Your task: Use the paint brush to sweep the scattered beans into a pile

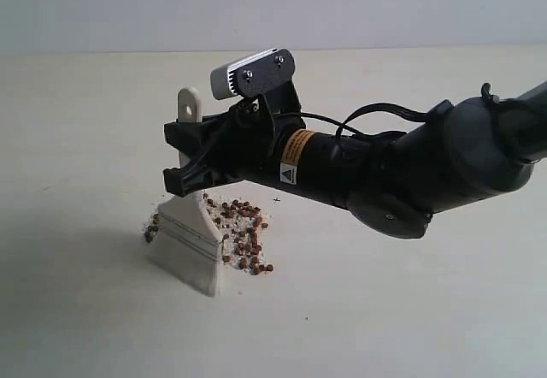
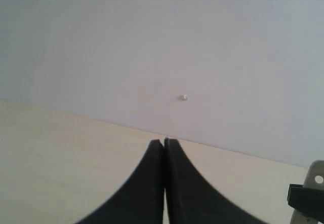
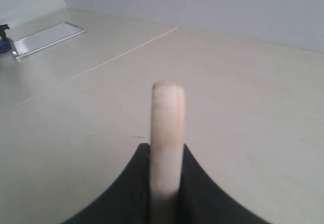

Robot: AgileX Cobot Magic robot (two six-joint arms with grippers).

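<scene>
Lying loosely gathered on the table (image 1: 410, 310), the beans (image 1: 244, 233) are met by the paint brush (image 1: 190, 237), bristles down, its handle clamped in the right gripper (image 1: 178, 154). Sweeping is judged underway; stragglers beside the bristles should be drawn inward. The left gripper (image 2: 164, 142) is closed on nothing.

Right gripper (image 1: 173, 156) clamped on paint brush (image 1: 190, 237); left gripper (image 2: 164, 143) closed
</scene>
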